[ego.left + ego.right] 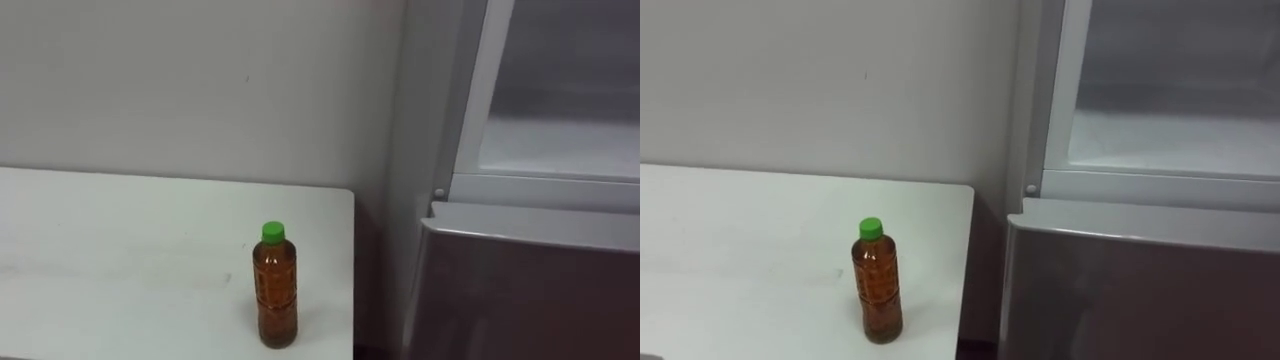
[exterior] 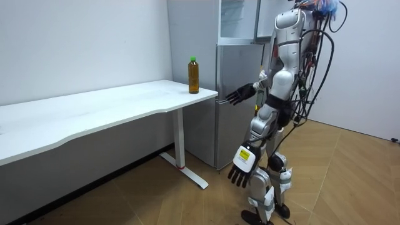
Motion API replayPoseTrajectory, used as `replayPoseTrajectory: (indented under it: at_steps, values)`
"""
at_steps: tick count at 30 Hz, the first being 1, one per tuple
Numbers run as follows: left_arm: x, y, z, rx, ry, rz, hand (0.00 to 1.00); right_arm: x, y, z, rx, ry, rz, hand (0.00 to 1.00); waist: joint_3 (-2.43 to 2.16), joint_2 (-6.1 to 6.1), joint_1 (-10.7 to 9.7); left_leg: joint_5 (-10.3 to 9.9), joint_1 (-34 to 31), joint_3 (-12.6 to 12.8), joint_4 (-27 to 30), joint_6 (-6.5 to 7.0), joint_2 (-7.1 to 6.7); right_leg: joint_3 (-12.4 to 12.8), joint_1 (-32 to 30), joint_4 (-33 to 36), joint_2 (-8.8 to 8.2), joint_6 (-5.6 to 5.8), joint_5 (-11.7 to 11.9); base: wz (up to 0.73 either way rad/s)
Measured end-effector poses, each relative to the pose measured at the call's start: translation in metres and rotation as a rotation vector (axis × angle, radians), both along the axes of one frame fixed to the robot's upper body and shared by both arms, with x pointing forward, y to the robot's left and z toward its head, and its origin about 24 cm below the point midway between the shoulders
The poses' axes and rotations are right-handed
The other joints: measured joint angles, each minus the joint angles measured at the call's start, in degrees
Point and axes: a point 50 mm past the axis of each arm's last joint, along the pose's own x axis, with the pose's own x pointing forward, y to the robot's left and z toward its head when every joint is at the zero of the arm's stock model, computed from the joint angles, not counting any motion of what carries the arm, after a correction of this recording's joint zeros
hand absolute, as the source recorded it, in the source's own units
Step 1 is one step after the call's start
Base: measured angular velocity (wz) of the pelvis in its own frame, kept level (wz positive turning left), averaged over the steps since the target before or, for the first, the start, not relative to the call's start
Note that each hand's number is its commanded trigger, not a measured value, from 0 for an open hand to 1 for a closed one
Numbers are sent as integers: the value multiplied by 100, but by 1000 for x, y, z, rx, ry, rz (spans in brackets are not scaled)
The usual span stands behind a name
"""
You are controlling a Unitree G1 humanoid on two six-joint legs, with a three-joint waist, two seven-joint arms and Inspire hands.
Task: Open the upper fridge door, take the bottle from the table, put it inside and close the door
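Note:
A bottle (image 1: 277,290) of brown drink with a green cap stands upright near the right end of the white table (image 1: 120,250), close to its front edge. Right of the table stands the grey fridge (image 1: 530,290). Its upper compartment (image 1: 560,100) has a white frame and looks open, with a pale interior. In the room view I stand in front of the fridge (image 2: 234,94), with the bottle (image 2: 194,75) on the table corner ahead. My right hand (image 2: 240,95) is raised toward the fridge front, fingers straight. My left hand (image 2: 240,167) hangs by my thigh, relaxed and empty.
A plain white wall runs behind the table. A narrow dark gap separates the table's right edge from the fridge side. In the room view the long table (image 2: 112,103) stretches toward the room view's left over wooden floor.

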Motion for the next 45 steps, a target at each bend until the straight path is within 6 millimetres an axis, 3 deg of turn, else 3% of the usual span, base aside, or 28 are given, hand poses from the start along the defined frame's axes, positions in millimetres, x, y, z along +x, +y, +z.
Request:
replayPoseTrajectory:
  at_steps: [10, 13, 16, 21, 24, 40, 45]
  values:
    - [2, -1, -1, -14, 2, -3, 0, 16, 9, 43, 32, -164, 143, 0, 6, 59, 53, -4, 12, 114, -30, 4, 61, 141, -53, 80, 31, -32, 49, -8]
    - [1, 0, -1, -12, 6, -4, 0, 22, 14, 68, 29, -261, 208, 0, -9, 57, 151, 0, -6, 112, -6, 5, 62, 132, -80, 87, 27, -40, 53, 0]
    - [-2, 2, -1, -7, 14, -3, 0, 25, 19, 85, 35, -331, 255, 0, -31, 8, 246, 0, 15, 113, -2, 5, 58, 133, -72, 71, 25, -39, 52, 0]
    - [-2, 8, 1, 7, 14, -6, 0, 32, 29, 112, 49, -439, 346, 0, -26, -140, 287, 7, 14, 101, 11, 13, 49, 127, -5, 65, 20, -36, 52, 5]
    - [2, 11, 2, 14, 4, -11, 0, 37, 31, 125, 46, -492, 372, 0, -24, -161, 282, 8, -31, 107, 22, 14, 53, 151, -55, 72, 24, -36, 53, 0]
    - [4, 11, 2, 14, -7, -41, 0, 45, 41, 158, 56, -638, 426, 0, -13, -87, 311, 8, -48, 101, 13, 14, 68, 46, -81, 92, 27, -36, 71, 0]
    - [5, 11, 2, 15, -10, -42, 0, 45, 42, 162, 59, -652, 431, 0, -11, -87, 428, 8, -43, 91, 24, 14, 67, 21, -60, 94, 21, -36, 71, 0]
